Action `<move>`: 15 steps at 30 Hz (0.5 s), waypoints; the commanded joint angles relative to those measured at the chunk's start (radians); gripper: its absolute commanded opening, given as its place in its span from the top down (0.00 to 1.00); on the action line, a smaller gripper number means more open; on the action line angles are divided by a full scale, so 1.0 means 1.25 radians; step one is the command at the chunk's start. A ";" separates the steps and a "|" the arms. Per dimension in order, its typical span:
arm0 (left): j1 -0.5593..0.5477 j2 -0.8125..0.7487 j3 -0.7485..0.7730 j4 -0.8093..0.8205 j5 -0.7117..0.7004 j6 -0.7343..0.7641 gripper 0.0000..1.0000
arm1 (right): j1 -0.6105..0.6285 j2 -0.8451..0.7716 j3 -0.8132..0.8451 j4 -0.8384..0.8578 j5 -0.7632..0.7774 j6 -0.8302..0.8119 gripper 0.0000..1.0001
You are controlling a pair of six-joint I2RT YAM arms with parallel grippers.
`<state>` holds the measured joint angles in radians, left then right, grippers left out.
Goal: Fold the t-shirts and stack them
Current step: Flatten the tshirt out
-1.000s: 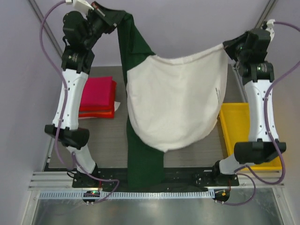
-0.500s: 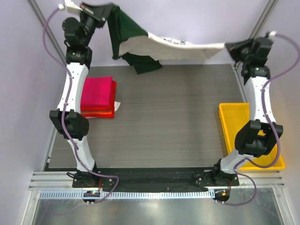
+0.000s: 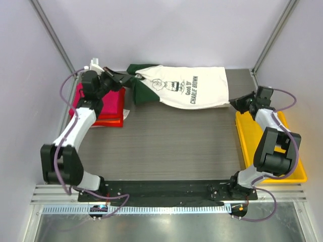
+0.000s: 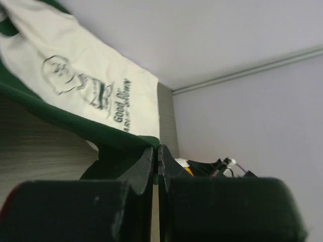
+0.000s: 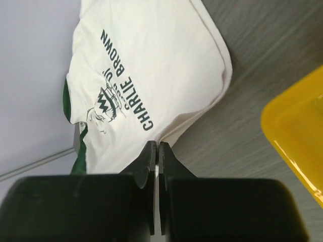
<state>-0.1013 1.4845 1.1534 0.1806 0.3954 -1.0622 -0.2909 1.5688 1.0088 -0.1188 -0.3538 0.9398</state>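
Far left: magenta-pink t-shirt (image 3: 112,101) folded square on top of a red t-shirt (image 3: 107,122), so that part of the stack looks done. Next, the left gripper (image 3: 130,76), jaws pinched on the green shoulder of the cream-white t-shirt (image 3: 202,88), which is spread print-up along the far side of the table (image 3: 171,146). At its hem corner, the right gripper (image 3: 233,103) is clamped on cloth, beside the yellow tray (image 3: 243,138). Judged early: all folds and stacking remain for this shirt.
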 commanded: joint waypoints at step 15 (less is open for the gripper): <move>-0.167 -0.386 -0.348 -0.142 -0.089 0.160 0.99 | -0.087 -0.239 -0.229 -0.077 0.036 -0.126 0.99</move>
<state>-0.2901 1.0809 0.7193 0.0193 0.3294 -0.9195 -0.3473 1.3479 0.7357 -0.1894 -0.3389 0.8318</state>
